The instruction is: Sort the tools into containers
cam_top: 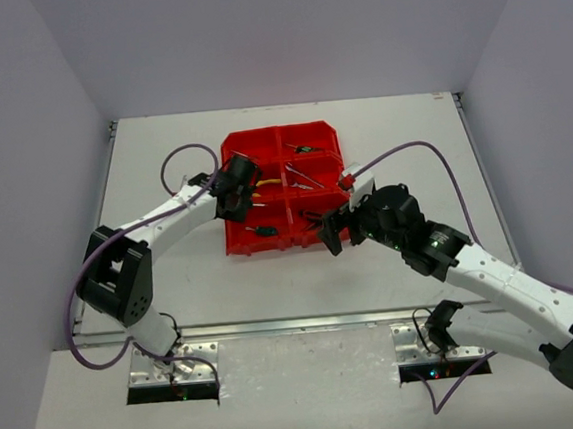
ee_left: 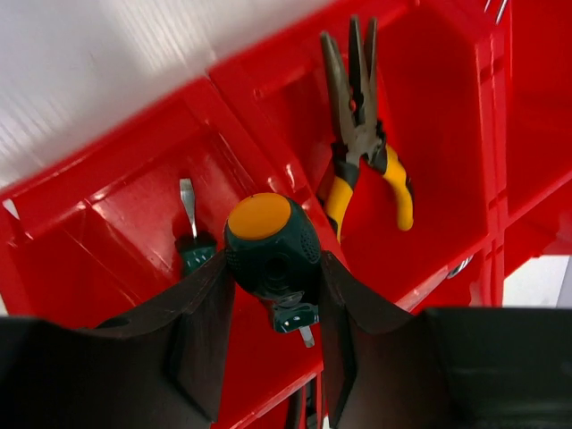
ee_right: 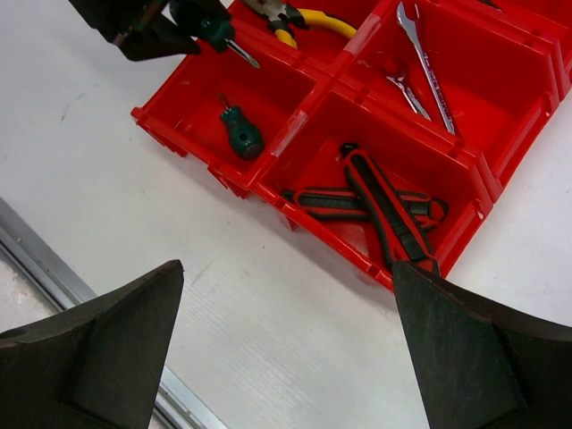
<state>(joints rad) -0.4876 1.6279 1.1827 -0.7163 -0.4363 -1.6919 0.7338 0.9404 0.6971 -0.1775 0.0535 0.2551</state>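
My left gripper (cam_top: 233,194) (ee_left: 273,273) is shut on a stubby green and black screwdriver (ee_left: 268,241) with an orange cap and holds it above the left side of the red bin (cam_top: 269,248). It also shows in the right wrist view (ee_right: 210,25), tip pointing down. A second green screwdriver (ee_right: 241,134) (ee_left: 192,246) lies in the near left compartment. Yellow pliers (ee_left: 362,143) lie in the middle left one. Red and black utility knives lie in the near right one, and silver wrenches (ee_right: 424,63) in the one behind it. My right gripper (cam_top: 336,232) (ee_right: 286,268) is open and empty over the table by the bin's near right corner.
The bin's walls and dividers (ee_right: 313,228) stand up from the white table (ee_right: 223,295). A metal rail (cam_top: 276,326) runs along the table's near edge. Grey walls close in the left, right and back. Purple cables (cam_top: 176,159) loop off both arms.
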